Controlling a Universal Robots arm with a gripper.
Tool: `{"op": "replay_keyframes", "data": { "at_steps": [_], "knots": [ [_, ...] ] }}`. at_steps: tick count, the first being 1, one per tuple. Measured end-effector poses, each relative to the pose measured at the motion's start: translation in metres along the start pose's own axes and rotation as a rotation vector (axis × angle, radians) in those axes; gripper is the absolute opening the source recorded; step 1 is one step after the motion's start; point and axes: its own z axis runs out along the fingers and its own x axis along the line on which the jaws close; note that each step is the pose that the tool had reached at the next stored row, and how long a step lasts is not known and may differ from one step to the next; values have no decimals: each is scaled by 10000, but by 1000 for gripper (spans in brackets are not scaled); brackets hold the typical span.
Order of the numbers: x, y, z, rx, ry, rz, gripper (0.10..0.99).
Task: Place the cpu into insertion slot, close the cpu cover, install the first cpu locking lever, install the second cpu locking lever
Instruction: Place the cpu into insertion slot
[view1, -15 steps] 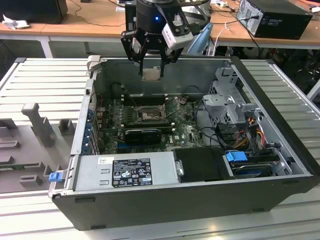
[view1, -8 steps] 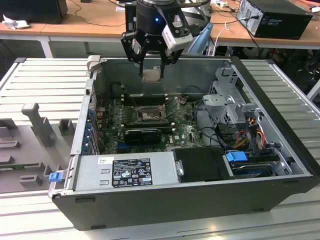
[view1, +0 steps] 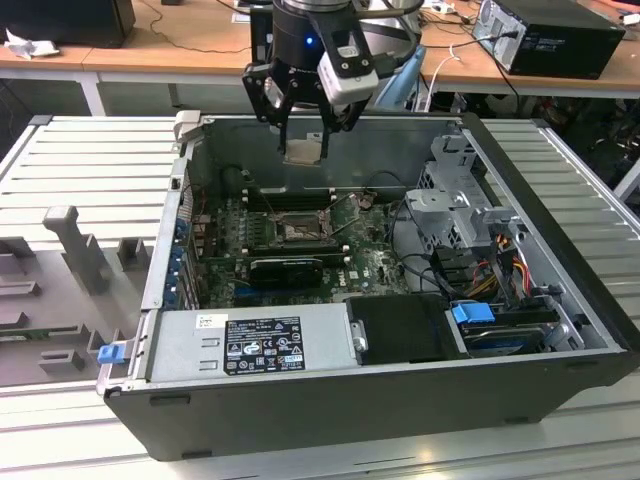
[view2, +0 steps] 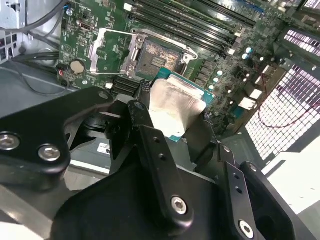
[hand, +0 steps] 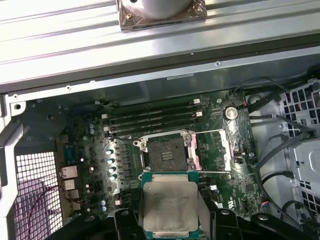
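Claw (view1: 304, 142): clamped on cpu (hand: 170, 207) by opposite edges, held flat above insertion slot (hand: 166, 152), not touching | handling: light, stiff, probably fragile underneath; edges only | cpu cover (hand: 216, 150) open beside slot | setting: green board (view1: 370, 262) in open computer case (view1: 330, 420), slatted metal table (view1: 90, 160), desks (view1: 180, 45) far behind

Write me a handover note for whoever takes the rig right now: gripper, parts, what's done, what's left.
Gripper: shut on the cpu, gripped by its edges and held in the air above the open computer case.
Insertion slot: empty, on the green board below; the cpu is well clear of it.
Cpu cover: swung open beside the slot.
Done: cpu is in the grasp, over the board.
Left: cpu not seated, cover not closed, neither locking lever latched.
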Motion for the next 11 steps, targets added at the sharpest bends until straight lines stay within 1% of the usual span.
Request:
{"op": "replay_keyframes", "data": {
  "at_steps": [5, 11],
  "knots": [
    [0, 0, 2, -13, -65, 734, 529],
    [0, 0, 3, -23, -113, 1268, 529]
  ]
}}
